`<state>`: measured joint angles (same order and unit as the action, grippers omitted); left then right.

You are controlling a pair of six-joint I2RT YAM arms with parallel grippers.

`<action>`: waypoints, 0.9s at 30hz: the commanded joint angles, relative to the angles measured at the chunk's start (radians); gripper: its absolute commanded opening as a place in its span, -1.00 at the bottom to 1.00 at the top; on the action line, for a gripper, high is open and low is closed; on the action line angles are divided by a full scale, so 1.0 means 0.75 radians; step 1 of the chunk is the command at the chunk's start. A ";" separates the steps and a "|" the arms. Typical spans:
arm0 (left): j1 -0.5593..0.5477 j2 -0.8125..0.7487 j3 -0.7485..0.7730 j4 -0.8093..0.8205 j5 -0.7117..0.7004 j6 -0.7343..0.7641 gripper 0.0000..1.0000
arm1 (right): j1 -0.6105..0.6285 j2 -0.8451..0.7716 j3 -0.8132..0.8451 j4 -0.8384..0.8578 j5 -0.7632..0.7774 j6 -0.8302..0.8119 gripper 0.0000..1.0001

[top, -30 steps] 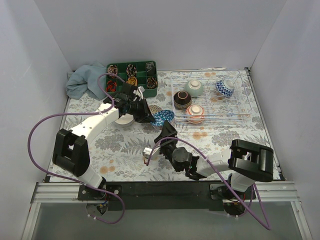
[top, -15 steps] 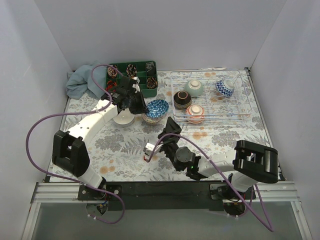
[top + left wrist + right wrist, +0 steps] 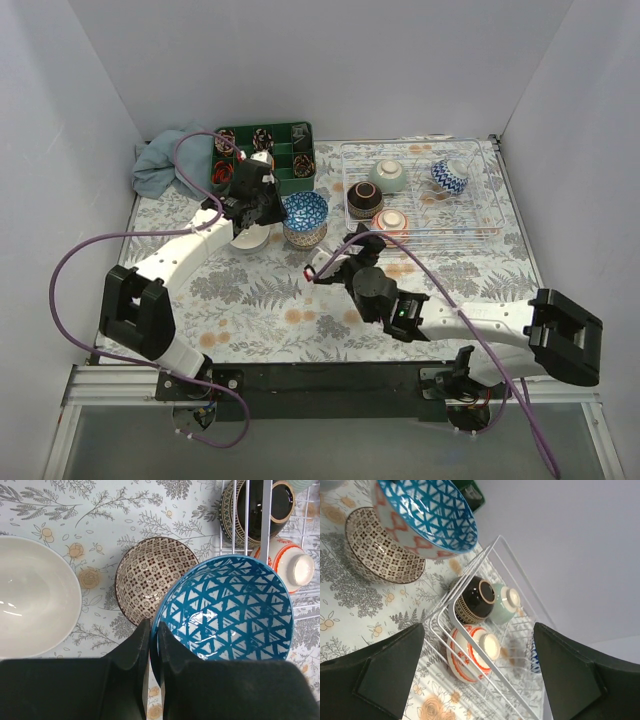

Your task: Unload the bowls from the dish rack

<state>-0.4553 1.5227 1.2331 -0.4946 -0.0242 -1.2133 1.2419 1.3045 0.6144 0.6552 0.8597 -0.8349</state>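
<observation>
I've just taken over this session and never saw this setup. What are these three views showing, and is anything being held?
Two robot arms are bolted at the near edge of the table, each with a two-finger gripper. The top view looks down from behind them; the others come from wrist cameras. The left gripper pinches the rim of a blue bowl, lifted beside a brown patterned bowl and a white bowl on the table. The right gripper is open and empty, facing the wire dish rack, which holds four bowls. A green tray and blue cloth lie back-left.
</observation>
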 commanded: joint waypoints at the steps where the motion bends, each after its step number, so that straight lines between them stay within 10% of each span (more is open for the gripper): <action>1: 0.004 -0.003 -0.012 0.189 -0.049 0.037 -1.00 | -0.146 -0.123 0.085 -0.354 -0.054 0.476 0.96; 10: 0.004 0.109 -0.032 0.269 -0.076 0.094 -1.00 | -0.467 -0.256 0.199 -0.912 -0.287 1.037 0.95; 22: 0.002 0.230 -0.032 0.283 -0.101 0.135 -1.00 | -0.719 -0.434 0.103 -0.966 -0.541 1.260 0.93; 27: 0.002 0.228 -0.049 0.293 -0.093 0.143 -0.63 | -0.774 -0.465 0.089 -0.966 -0.565 1.281 0.93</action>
<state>-0.4553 1.7222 1.2015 -0.3271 -0.0933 -1.1137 0.6872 0.9817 0.6903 -0.0742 0.4721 0.0837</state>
